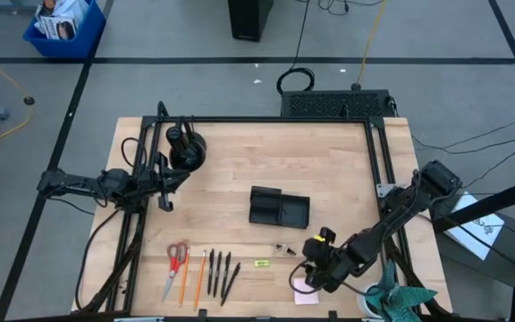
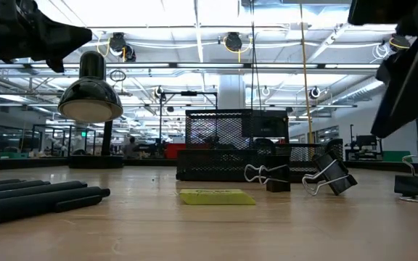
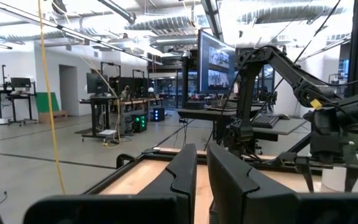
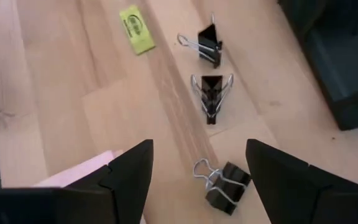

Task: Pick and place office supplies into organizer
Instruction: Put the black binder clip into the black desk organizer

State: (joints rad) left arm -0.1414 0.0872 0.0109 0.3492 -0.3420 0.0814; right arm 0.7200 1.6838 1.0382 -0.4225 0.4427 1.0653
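My right gripper (image 4: 199, 152) hangs open above the table's near right part, tilted downward, its fingers standing over a black clip (image 4: 224, 184) without touching it. Two more clips (image 4: 210, 43) (image 4: 211, 94) and a yellow-green tag (image 4: 137, 28) lie on the wood beyond it. A pink notepad (image 1: 306, 292) lies flat beside the gripper (image 1: 314, 271). Red-handled scissors (image 1: 176, 259), two orange pencils (image 1: 200, 274) and black pens (image 1: 221, 272) lie in a row near the front edge. The black organizer (image 1: 279, 207) stands mid-table. My left gripper (image 1: 164, 193) waits at the far left, shut on nothing.
A black dome-shaped lamp (image 1: 186, 148) stands at the far left, close to my left arm. A teal cloth (image 1: 402, 300) lies at the near right corner behind my right arm. Bare wood stretches between the organizer and the row of supplies.
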